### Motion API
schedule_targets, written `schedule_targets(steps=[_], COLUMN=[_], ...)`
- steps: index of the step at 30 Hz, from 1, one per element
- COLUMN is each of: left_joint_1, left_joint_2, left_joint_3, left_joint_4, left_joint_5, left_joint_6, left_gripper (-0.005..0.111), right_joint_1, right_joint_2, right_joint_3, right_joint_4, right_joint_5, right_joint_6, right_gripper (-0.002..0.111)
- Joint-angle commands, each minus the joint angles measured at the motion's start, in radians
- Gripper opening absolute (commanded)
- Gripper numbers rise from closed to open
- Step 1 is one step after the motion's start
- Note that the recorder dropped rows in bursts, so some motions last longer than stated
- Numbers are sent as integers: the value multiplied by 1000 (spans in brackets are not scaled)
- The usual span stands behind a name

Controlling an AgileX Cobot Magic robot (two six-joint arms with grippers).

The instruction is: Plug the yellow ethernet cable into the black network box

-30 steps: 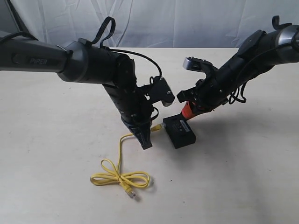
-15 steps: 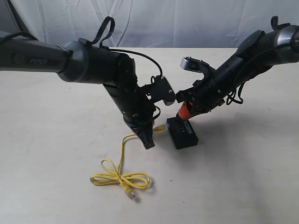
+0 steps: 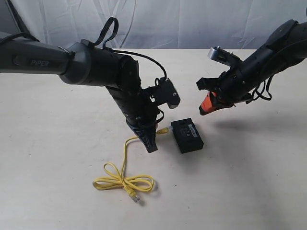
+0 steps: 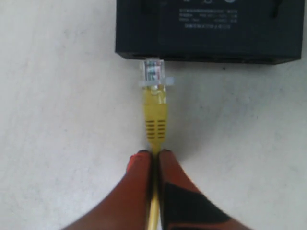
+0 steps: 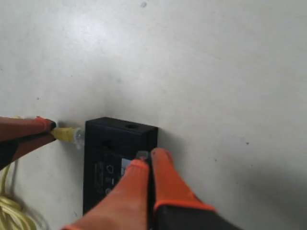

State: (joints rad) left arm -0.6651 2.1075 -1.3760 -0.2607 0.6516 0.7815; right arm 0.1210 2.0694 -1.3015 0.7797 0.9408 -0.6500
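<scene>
1. Left tool [image 4: 153, 154]: fingers pressed together on the yellow ethernet cable [image 4: 156, 112], pinching the cord just behind the plug's boot.
2. The clear plug tip meets the port side of the black network box [image 4: 206, 28], which lies flat on the bench [image 3: 57, 158]. Whether the plug is seated cannot be told.
3. Right tool [image 5: 145, 158]: fingers pressed together, gripping nothing, raised clear of the box.
4. The cable's remaining length lies looped on the bench.
</scene>
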Motion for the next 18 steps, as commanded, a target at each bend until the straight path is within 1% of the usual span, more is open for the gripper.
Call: schedule_targets(steps=[1,18], left_joint_1=[-4,-4], left_joint_2=[-3,-3], left_joint_3=[-3,-3], left_joint_4=[29,34], left_joint_5=[-31,5], left_joint_6=[-19,-19], left_gripper=[0,0], right_joint_1=[20,61], right_joint_2=[30,90], right_joint_3=[1,2], right_joint_4=[-9,14], right_joint_5=[7,-47], right_joint_6=[7,7], right_gripper=[-1,-1])
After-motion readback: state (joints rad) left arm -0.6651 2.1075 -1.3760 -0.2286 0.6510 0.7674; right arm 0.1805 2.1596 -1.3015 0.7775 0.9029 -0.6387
